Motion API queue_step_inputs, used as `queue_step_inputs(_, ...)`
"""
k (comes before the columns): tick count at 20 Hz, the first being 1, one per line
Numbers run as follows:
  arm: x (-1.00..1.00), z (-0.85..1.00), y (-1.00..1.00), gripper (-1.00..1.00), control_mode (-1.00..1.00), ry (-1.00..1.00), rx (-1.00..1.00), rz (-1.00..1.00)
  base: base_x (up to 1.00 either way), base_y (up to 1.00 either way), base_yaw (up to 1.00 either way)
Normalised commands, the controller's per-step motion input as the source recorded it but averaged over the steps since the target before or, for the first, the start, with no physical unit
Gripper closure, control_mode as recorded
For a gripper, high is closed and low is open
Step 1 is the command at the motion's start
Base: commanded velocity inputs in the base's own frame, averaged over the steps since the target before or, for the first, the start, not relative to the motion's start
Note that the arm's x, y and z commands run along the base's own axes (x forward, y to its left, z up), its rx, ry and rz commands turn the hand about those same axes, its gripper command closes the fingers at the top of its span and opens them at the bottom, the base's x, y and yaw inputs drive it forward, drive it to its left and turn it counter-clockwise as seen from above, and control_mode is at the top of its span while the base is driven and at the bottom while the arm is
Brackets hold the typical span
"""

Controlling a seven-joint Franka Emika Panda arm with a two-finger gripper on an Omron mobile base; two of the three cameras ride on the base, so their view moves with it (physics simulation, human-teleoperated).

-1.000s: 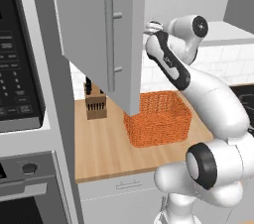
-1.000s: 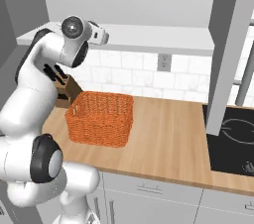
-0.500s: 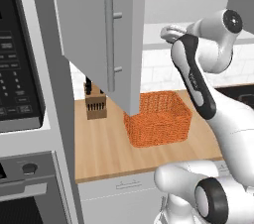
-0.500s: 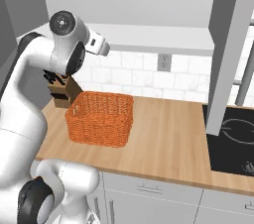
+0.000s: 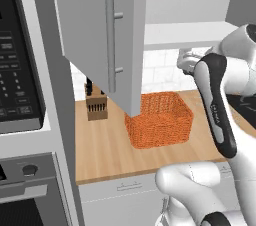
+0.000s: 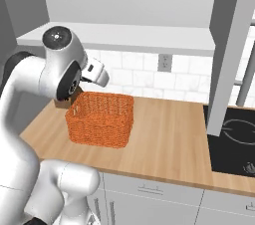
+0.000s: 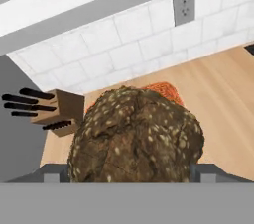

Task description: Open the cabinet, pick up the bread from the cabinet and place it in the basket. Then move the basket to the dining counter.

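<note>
Knife block point(image 7: 62, 110) at left, basket point(image 7: 161, 89) behind bread point(image 7: 136, 139), counter right. Step: carrying bread to basket point(image 5: 159, 119); cabinet point(image 5: 100, 35) door open. Gripper point(image 6: 97, 74) jaws wide, clamped on bread. Next: lower over basket, release. Loaf roundish; long axis seems across jaws, uncertain.

No readable text, brand or number appears anywhere. The microwave control panel point(image 5: 11, 72) at the left edge of the left base view carries rows of small pale markings, too blurred to make out.
</note>
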Motion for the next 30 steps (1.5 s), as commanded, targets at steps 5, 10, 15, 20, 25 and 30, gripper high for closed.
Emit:
queue_step_inputs(5, -0.06, -0.84, -0.05, 1.0, -1.0, 0.23, -0.17, 0.02, 0.0, 0.0, 0.0)
queue_step_inputs(10, 0.33, -0.79, 0.01, 1.0, -1.0, 0.18, -0.21, 0.03, 0.0, 0.0, 0.0)
queue_step_inputs(15, 0.7, -0.53, 0.08, 1.0, -1.0, 0.12, -0.02, 0.18, 0.0, 0.0, 0.0)
queue_step_inputs(20, 0.8, -0.6, 0.19, 1.0, -1.0, 0.12, -0.01, 0.22, 0.0, 0.0, 0.0)
queue_step_inputs(25, 0.66, -0.6, 0.18, 1.0, -1.0, 0.23, -0.02, 0.13, 0.0, 0.0, 0.0)
queue_step_inputs(30, 0.47, -0.29, 0.04, 1.0, -1.0, 0.24, -0.02, 0.0, 0.0, 0.0, 0.0)
